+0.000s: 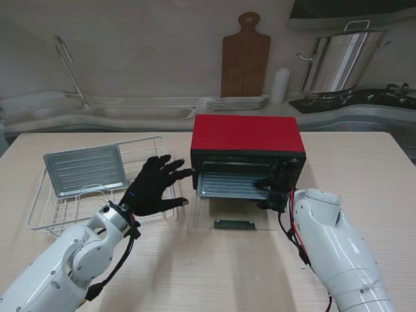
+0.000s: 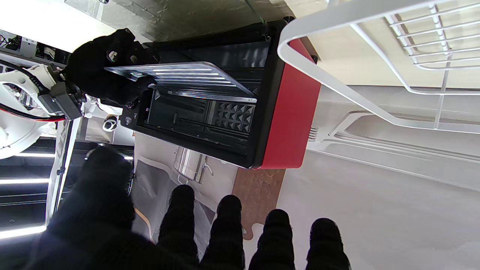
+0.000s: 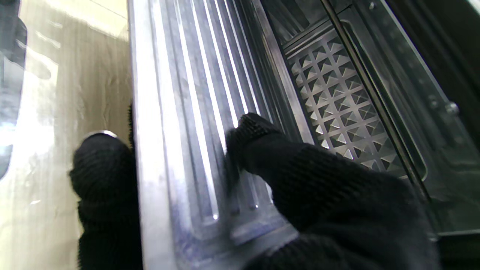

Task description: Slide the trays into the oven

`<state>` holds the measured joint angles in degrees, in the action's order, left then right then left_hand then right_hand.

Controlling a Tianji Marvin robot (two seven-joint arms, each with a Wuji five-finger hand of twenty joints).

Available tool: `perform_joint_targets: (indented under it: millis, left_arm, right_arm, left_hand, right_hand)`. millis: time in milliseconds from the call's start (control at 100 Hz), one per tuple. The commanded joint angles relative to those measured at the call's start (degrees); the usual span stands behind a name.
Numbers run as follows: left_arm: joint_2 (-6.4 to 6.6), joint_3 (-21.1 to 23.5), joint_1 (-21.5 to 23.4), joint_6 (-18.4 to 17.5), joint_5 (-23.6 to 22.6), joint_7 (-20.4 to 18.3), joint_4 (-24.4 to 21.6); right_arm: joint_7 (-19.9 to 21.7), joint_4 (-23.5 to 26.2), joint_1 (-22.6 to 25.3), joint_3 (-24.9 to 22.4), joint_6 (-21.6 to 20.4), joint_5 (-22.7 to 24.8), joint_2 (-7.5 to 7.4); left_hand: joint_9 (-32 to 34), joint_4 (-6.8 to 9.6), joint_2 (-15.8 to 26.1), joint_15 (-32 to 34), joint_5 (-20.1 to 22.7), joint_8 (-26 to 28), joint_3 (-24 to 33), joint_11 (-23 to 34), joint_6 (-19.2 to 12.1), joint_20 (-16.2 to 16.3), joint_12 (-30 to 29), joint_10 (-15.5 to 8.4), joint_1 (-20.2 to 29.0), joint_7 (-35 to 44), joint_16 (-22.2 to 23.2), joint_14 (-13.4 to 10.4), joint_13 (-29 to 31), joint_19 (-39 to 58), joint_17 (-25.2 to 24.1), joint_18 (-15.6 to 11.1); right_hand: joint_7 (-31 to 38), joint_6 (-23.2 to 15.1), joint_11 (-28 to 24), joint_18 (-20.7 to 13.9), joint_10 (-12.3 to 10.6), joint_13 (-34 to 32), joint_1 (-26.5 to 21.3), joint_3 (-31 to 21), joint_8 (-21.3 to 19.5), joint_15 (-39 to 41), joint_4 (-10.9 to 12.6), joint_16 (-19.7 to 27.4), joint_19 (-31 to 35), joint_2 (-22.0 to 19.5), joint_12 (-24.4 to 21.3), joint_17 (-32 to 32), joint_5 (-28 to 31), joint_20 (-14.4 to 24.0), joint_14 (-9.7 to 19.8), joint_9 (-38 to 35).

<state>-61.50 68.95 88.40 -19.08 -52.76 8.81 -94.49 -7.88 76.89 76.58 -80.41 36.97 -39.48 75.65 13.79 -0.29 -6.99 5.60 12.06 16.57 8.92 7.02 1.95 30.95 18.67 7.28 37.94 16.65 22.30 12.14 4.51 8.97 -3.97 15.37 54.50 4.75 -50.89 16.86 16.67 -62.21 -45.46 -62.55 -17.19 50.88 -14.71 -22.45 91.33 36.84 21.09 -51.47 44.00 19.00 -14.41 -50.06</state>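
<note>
Over on the left, the wire rack point(image 1: 97, 195) still has one tray point(image 1: 84, 169) lying in it, so that one's left to do. Left hand point(image 1: 155, 187) hovers between rack and oven, fingers spread, holding nothing. Moving right, the red oven point(image 1: 247, 140) has its glass door point(image 1: 233, 218) down flat, and a second tray point(image 1: 227, 184) sits partway in. Right hand point(image 1: 273, 188) pinches its edge, thumb on top I think. Roughly halfway overall.
</note>
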Motion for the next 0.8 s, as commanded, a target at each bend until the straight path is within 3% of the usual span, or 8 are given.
perform_joint_targets:
  millis: [0, 280, 370, 390, 440, 550, 670, 790]
  left_arm:
    - [-0.31, 0.1, 0.36, -0.13, 0.0, -0.77, -0.38]
    - [-0.31, 0.18, 0.44, -0.1, -0.05, -0.71, -0.42]
    - [-0.32, 0.23, 0.43, -0.16, -0.08, -0.67, -0.42]
    - [-0.32, 0.24, 0.43, -0.18, -0.07, -0.64, -0.41]
    - [-0.33, 0.25, 0.42, -0.22, -0.09, -0.55, -0.38]
    - [-0.33, 0.25, 0.41, -0.24, -0.09, -0.49, -0.35]
    - [-0.33, 0.24, 0.42, -0.22, -0.13, -0.46, -0.35]
    - [-0.34, 0.21, 0.43, -0.17, -0.1, -0.46, -0.34]
  right_arm:
    - [0.87, 0.27, 0.29, 0.07, -0.33, -0.25, 0.54]
    - [0.5, 0.45, 0.46, -0.05, -0.76, -1.26, 0.63]
    - [0.2, 0.57, 0.54, -0.23, -0.72, -1.89, 0.71]
    - [0.12, 0.6, 0.56, -0.27, -0.7, -2.02, 0.73]
    - [-0.04, 0.67, 0.61, -0.35, -0.66, -2.26, 0.77]
    - [-0.28, 0.79, 0.74, -0.52, -0.6, -2.58, 0.81]
    - [-0.11, 0.82, 0.9, -0.61, -0.61, -2.58, 0.75]
    - [1.15, 0.77, 1.01, -0.47, -0.89, -1.98, 0.43]
  left_hand:
    - [-2.11, -0.07, 2.22, -0.65, -1.48, -0.92, -1.85, -0.17, -1.29, -0.69, -1.05, -0.8, -0.69, -0.07, -0.54, -1.65, -1.83, -2.6, -1.15, -1.72]
    - [-2.1, -0.08, 2.18, -0.64, -1.49, -0.88, -1.85, -0.16, -1.13, -0.71, -1.06, -0.73, -0.69, -0.03, -0.54, -1.63, -1.8, -2.6, -1.14, -1.74]
    - [-2.11, -0.07, 2.17, -0.64, -1.44, -0.86, -1.82, -0.15, -1.17, -0.71, -1.05, -0.68, -0.66, -0.02, -0.54, -1.6, -1.81, -2.6, -1.14, -1.71]
    - [-2.12, -0.07, 2.18, -0.63, -1.46, -0.86, -1.83, -0.15, -1.14, -0.71, -1.05, -0.75, -0.68, -0.03, -0.54, -1.6, -1.79, -2.6, -1.14, -1.7]
    - [-2.1, -0.09, 2.14, -0.61, -1.41, -0.84, -1.86, -0.12, -1.21, -0.71, -1.05, -0.76, -0.72, 0.0, -0.53, -1.57, -1.76, -2.58, -1.09, -1.7]
    - [-2.13, -0.08, 2.16, -0.62, -1.45, -0.81, -1.8, -0.13, -1.11, -0.71, -1.05, -0.72, -0.67, 0.02, -0.54, -1.64, -1.77, -2.59, -1.1, -1.69]
    - [-2.12, -0.09, 2.15, -0.63, -1.47, -0.77, -1.81, -0.12, -1.1, -0.72, -1.06, -0.84, -0.73, 0.06, -0.55, -1.64, -1.8, -2.58, -1.1, -1.7]
    - [-2.11, -0.09, 2.1, -0.65, -1.49, -0.75, -1.79, -0.1, -1.1, -0.72, -1.06, -0.72, -0.7, 0.07, -0.56, -1.61, -1.82, -2.59, -1.1, -1.65]
  right_hand:
    - [0.27, -0.18, 0.73, -1.35, -0.15, 0.8, 2.27, 0.75, 1.62, -1.35, 0.89, 0.86, -1.22, 1.56, 0.21, 0.44, -1.5, 0.32, -3.71, 1.26]
    - [-7.39, 2.3, 4.39, 1.56, 0.12, 3.09, 10.3, -2.96, 2.9, -7.68, 2.06, 2.45, -5.82, 2.86, 0.99, 3.81, -1.08, 0.28, -4.1, 2.37]
    - [-13.43, 3.73, 7.52, 3.79, 0.9, 4.16, 13.62, -4.5, 1.36, -12.07, 5.48, 3.97, -9.27, 2.09, 0.07, 5.7, -0.39, -0.62, -4.6, 2.27]
    - [-16.34, 4.11, 8.58, 4.38, 1.09, 4.52, 14.36, -4.72, -2.04, -13.69, 7.49, 4.24, -10.45, 1.65, -0.11, 6.42, -0.22, -0.84, -4.65, 2.39]
    - [-18.25, 4.48, 10.25, 5.23, 1.42, 5.45, 15.07, -4.65, -3.4, -16.28, 8.47, 5.18, -12.41, 1.34, -0.75, 7.77, -0.9, -1.47, -4.81, 2.77]
    - [-20.27, 4.89, 13.39, 6.27, 1.92, 7.29, 15.4, -4.31, -3.02, -21.18, 8.61, 6.9, -16.17, 1.19, -1.91, 10.29, -3.37, -2.8, -4.89, 3.97]
    - [-19.27, 4.54, 12.96, 5.77, 1.3, 6.59, 13.79, -4.51, -3.07, -21.05, 8.8, 6.61, -16.12, 1.44, -1.6, 10.13, -4.39, -2.74, -4.38, 3.73]
    - [-16.1, 3.24, 9.23, 3.27, -0.5, 4.72, 7.14, -6.65, -2.96, -16.6, 9.61, 4.72, -13.27, 1.79, -0.01, 7.43, -4.09, -1.88, -3.04, 3.02]
